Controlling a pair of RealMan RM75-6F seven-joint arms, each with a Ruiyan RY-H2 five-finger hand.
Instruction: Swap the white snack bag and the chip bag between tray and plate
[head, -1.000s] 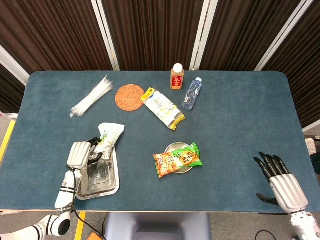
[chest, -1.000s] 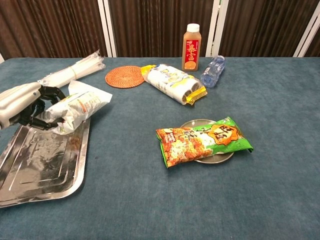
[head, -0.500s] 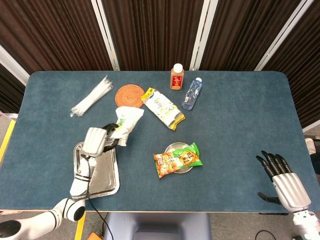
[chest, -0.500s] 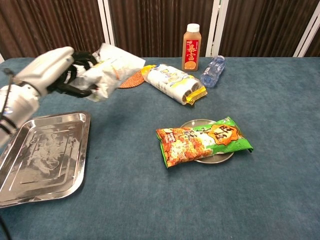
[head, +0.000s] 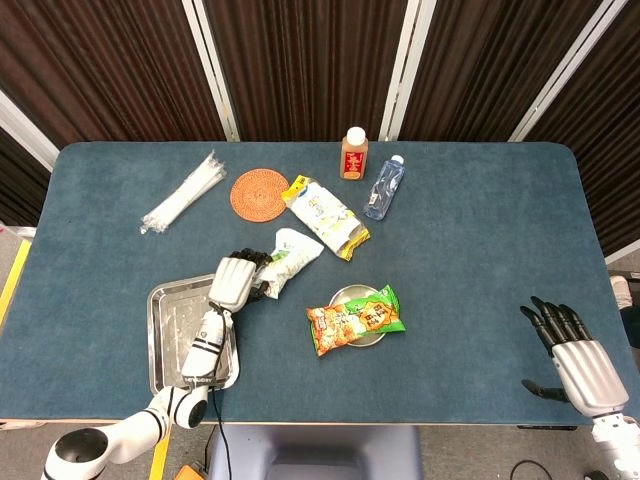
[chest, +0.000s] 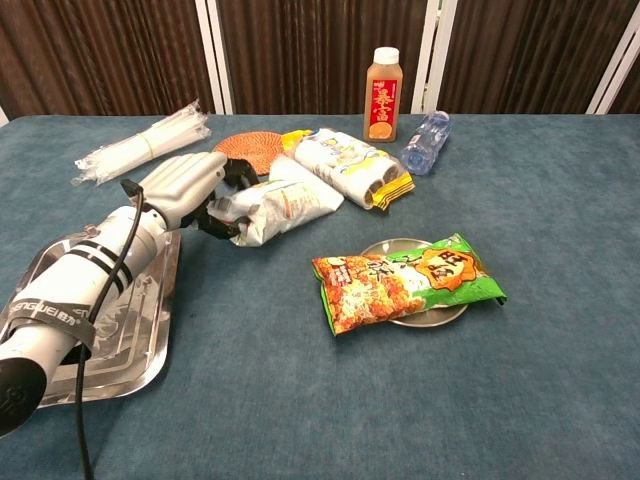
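Head view: the left hand (head: 236, 280) is letting go of the white bag (head: 291, 258) at its near end, over bare table between the tray (head: 160, 345) and the plate (head: 345, 296). The tray carries nothing, so it is free to take the chip bag (head: 355, 318), which lies across the plate and hides most of it. Because the plate is occupied, the white bag probably needs a temporary spot on the table before the chip bag can be moved off. The right hand (head: 572, 355) sits near the table's right front corner, well apart from all items, holding nothing with its fingers extended and spread. A coaster (head: 259, 193), a yellow-edged pack (head: 324, 215), a juice bottle (head: 354, 154), a water bottle (head: 384, 186) and a bundle of straws (head: 184, 194) lie along the far side. Chest view: the left hand (chest: 195, 190) opens its fingers around the white bag (chest: 285, 207), which lies nearly level, close to the table, with its far end just beside the yellow-edged pack (chest: 352, 170); whether it touches the cloth cannot be told. The chip bag (chest: 405, 280) overhangs the plate (chest: 430, 312) on both sides. The right hand is out of this view.
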